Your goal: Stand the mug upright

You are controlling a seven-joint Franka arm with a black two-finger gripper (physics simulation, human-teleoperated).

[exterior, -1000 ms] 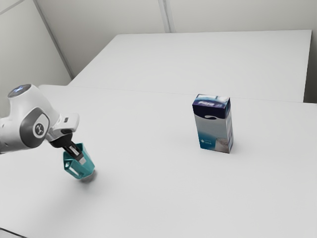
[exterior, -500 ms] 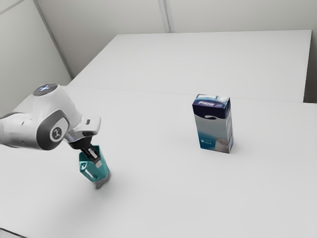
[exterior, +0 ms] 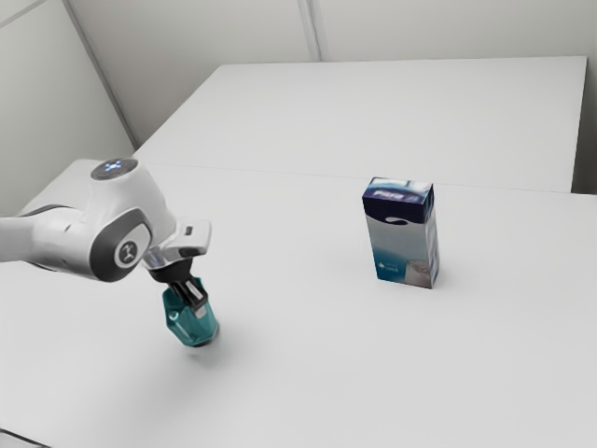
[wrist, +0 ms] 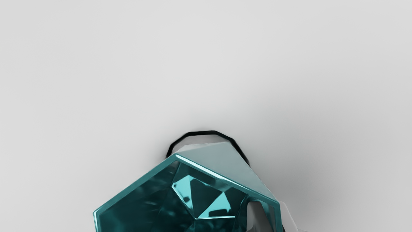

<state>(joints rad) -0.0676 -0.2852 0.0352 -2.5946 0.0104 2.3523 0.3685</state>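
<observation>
Pale, plain walls close in the far side of the room, with an upright seam running down them. Before them spreads a broad white table, a faint line crossing it from side to side. The white arm leans in from the exterior view's left. Well apart from it, toward the exterior view's right, a blue, white and teal carton stands upright on the table.

Under the hand is the teal, many-sided mug, tilted rather than upright. Its long axis slants: the mouth points up and toward the exterior view's left, the base down and toward the exterior view's right. From the wrist, I look into the open mouth, the dark-edged base lying beyond it. I can't tell whether the base touches the table. The gripper is pinching the mug's wall, one finger inside the mouth and the other outside.
</observation>
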